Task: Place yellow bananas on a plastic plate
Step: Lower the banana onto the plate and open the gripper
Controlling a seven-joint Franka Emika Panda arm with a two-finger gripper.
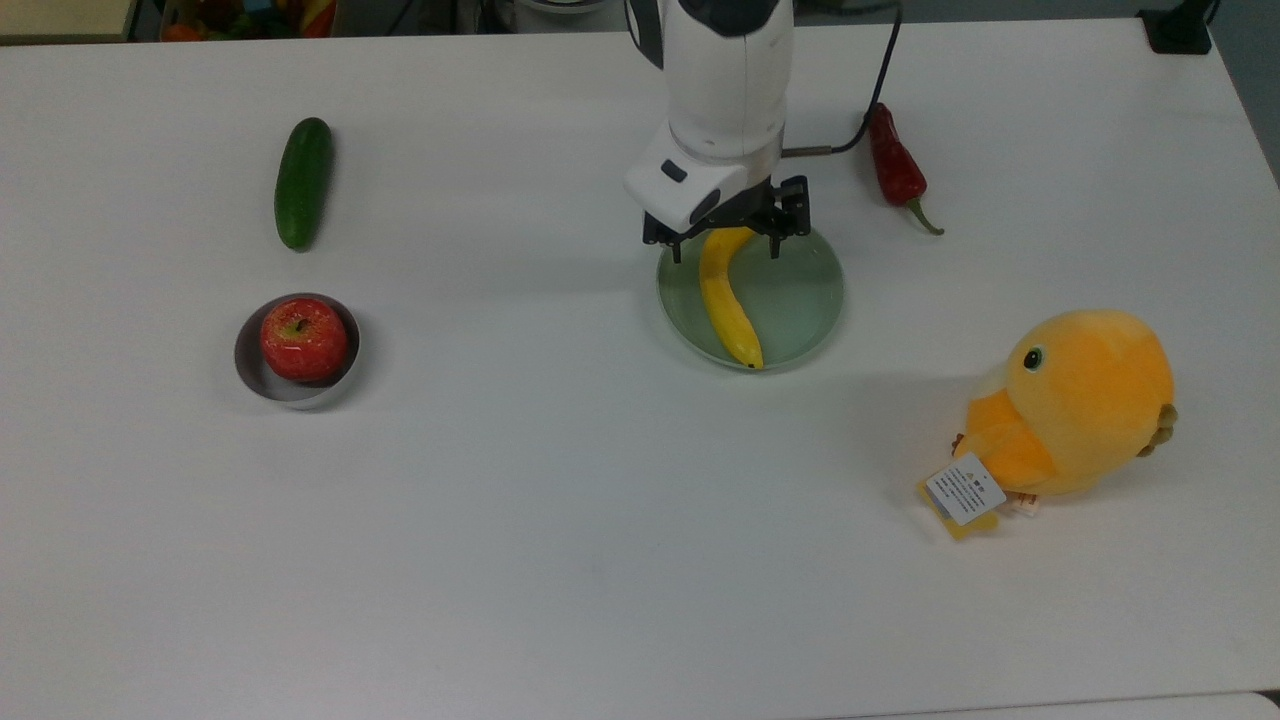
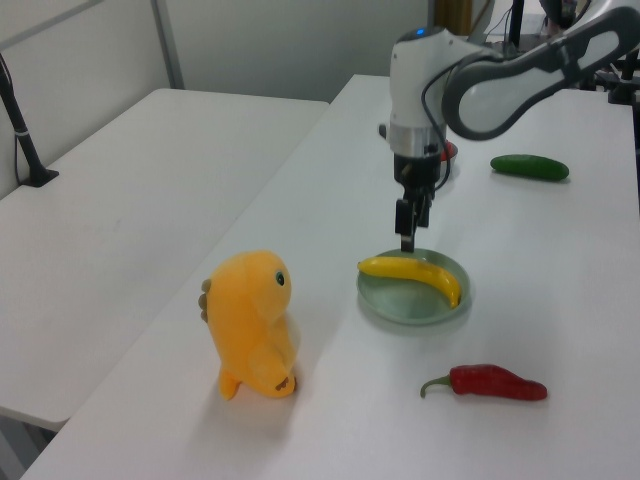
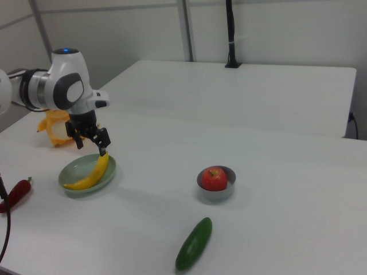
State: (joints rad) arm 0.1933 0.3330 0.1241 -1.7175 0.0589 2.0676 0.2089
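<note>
The yellow banana (image 1: 728,305) lies loose on the pale green plastic plate (image 1: 800,300), its dark tip at the plate's near rim in the top view. My gripper (image 1: 726,245) hangs open just above the banana's stem end, one finger on each side and touching nothing. From the left view the gripper (image 2: 408,235) stands a short way above the banana (image 2: 415,272) and the plate (image 2: 412,303). In the right view the banana (image 3: 92,175) rests across the plate (image 3: 71,171) below the gripper (image 3: 90,146).
A red chili pepper (image 1: 893,165) lies just beyond the plate on the top view's right. An orange plush duck (image 1: 1080,405) sits at the lower right. On the left are a dark-green cucumber (image 1: 303,182) and a red apple (image 1: 303,340) in a small grey bowl (image 1: 245,362).
</note>
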